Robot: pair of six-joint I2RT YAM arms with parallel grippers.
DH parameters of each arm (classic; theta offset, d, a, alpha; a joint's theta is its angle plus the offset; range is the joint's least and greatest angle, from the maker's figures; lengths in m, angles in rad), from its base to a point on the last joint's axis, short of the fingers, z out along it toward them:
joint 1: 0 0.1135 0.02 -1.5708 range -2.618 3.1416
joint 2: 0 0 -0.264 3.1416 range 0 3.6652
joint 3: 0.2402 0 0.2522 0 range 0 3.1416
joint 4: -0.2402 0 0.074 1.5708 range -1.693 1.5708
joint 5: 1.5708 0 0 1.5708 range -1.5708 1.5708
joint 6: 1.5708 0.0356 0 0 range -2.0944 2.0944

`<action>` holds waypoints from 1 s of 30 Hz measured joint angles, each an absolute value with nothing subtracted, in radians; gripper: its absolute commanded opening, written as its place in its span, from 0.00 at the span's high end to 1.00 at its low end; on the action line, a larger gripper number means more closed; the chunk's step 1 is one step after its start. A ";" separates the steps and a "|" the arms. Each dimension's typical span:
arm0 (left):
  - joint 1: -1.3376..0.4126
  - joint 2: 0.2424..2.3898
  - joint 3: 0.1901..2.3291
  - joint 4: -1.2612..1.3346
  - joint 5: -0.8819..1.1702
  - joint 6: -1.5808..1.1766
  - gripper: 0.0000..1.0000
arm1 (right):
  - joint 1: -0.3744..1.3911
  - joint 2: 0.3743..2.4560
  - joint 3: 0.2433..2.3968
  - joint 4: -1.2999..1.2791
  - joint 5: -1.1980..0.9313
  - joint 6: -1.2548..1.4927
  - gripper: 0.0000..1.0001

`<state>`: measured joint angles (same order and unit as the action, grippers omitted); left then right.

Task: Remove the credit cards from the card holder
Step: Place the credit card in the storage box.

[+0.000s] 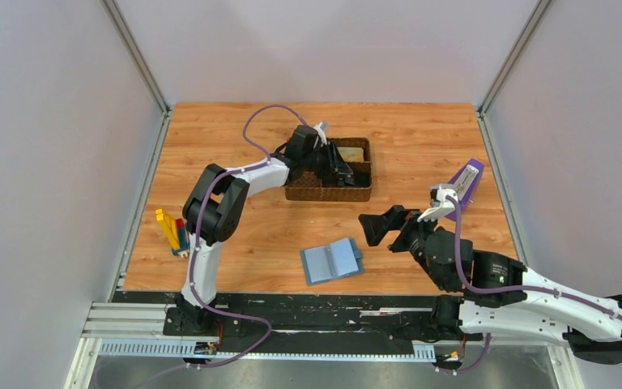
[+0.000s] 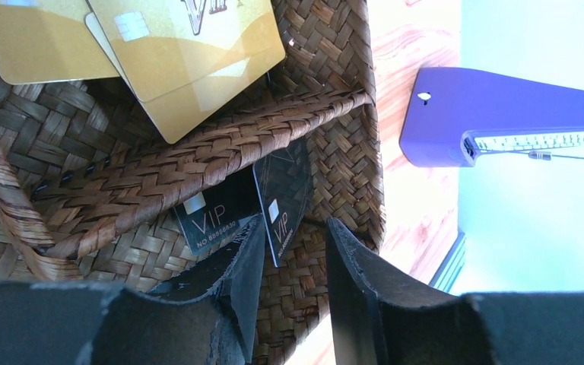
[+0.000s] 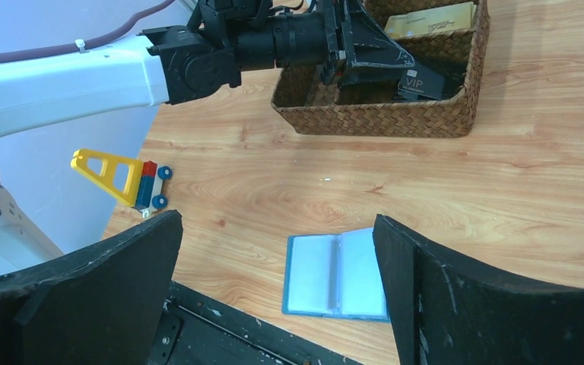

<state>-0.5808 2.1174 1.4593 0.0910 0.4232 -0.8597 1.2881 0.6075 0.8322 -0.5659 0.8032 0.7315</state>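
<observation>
The card holder point(image 1: 332, 261) lies open and flat on the table near the front edge, its pale blue pockets point(image 3: 338, 274) facing up. Gold credit cards point(image 2: 190, 53) lie in the far compartment of the brown woven tray point(image 1: 328, 193). In the near compartment lies one black card point(image 2: 213, 217), and a second black card point(image 2: 283, 201) stands on edge against the divider. My left gripper point(image 2: 296, 222) reaches into that near compartment, its jaws apart with the standing card between them. My right gripper point(image 1: 385, 235) hovers wide open beside the holder, holding nothing.
A purple metronome point(image 1: 467, 182) stands at the right side of the table, just beyond the tray's end point(image 2: 334, 160). Yellow, red and blue toy blocks point(image 1: 170, 231) sit at the left edge. Grey walls close in the table on three sides.
</observation>
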 measured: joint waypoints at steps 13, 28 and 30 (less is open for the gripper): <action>-0.580 2.109 1.477 0.034 0.459 -0.834 0.57 | 1.288 0.667 0.831 -0.569 0.810 0.741 0.00; -0.574 1.816 1.444 -0.147 0.423 -0.747 0.56 | 1.288 0.845 0.831 -0.572 0.745 0.805 0.02; -0.568 1.745 1.407 -0.199 0.399 -0.725 0.56 | 1.288 0.880 0.831 -0.572 0.719 0.817 0.04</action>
<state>-0.5682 1.7447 1.4075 -0.1993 0.3992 -0.7246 1.2881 0.8803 0.8314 -0.5724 0.7185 0.8165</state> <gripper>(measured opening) 0.442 0.990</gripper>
